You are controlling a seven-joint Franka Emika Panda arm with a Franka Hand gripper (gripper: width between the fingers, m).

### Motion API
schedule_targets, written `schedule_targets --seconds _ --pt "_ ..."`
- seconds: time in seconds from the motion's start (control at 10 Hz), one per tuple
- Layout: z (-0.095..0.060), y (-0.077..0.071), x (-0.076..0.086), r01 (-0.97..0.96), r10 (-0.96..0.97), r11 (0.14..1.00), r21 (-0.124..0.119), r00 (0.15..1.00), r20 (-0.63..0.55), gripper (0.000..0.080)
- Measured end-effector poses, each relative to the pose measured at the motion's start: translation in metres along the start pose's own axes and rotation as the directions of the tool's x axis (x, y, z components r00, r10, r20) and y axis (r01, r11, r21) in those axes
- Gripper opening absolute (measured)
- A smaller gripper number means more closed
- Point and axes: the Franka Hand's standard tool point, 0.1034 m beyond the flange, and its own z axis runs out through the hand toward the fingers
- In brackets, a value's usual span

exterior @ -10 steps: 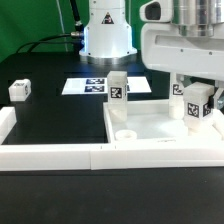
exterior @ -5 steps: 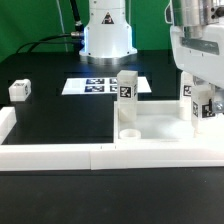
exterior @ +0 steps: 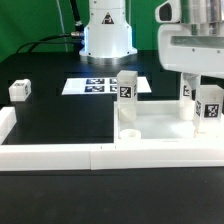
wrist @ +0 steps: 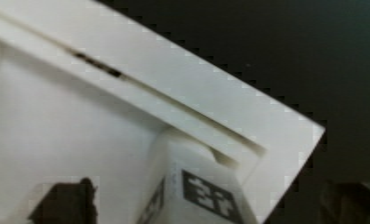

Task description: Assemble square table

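Gripper (exterior: 204,78) jaws stand wide, clear of the leg (exterior: 209,106), which stands upright directly beneath them in the tabletop (exterior: 150,128) corner. Recommended: retract straight upward, since sideways motion risks tipping the leg.

My exterior view is bright and evenly lit from above. The white plastic square tray-like tabletop (exterior: 165,122) almost washes out, with only soft grey shadows along the inside of its raised rim. The matte black table surface (exterior: 60,115) stays deep and dark. The picture is coarse. My wrist view is heavily blurred: the rim smears, and the tag on the small white leg (wrist: 208,192) barely reads.
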Motion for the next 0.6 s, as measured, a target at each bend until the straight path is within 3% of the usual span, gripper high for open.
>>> schedule_targets --seconds 0.2,0.3,0.5,0.6 --pt "0.0 0.001 0.001 0.186 -0.186 0.983 -0.001 0.983 -0.001 0.0649" --pt "-0.003 0.001 0.007 0.457 -0.458 0.889 -0.034 0.889 -0.017 0.0649" --pt "-0.003 0.0 0.013 0.69 -0.692 0.722 -0.048 0.721 -0.043 0.0649" --pt "-0.003 -0.001 0.012 0.647 -0.649 0.761 -0.043 0.76 -0.044 0.0649"
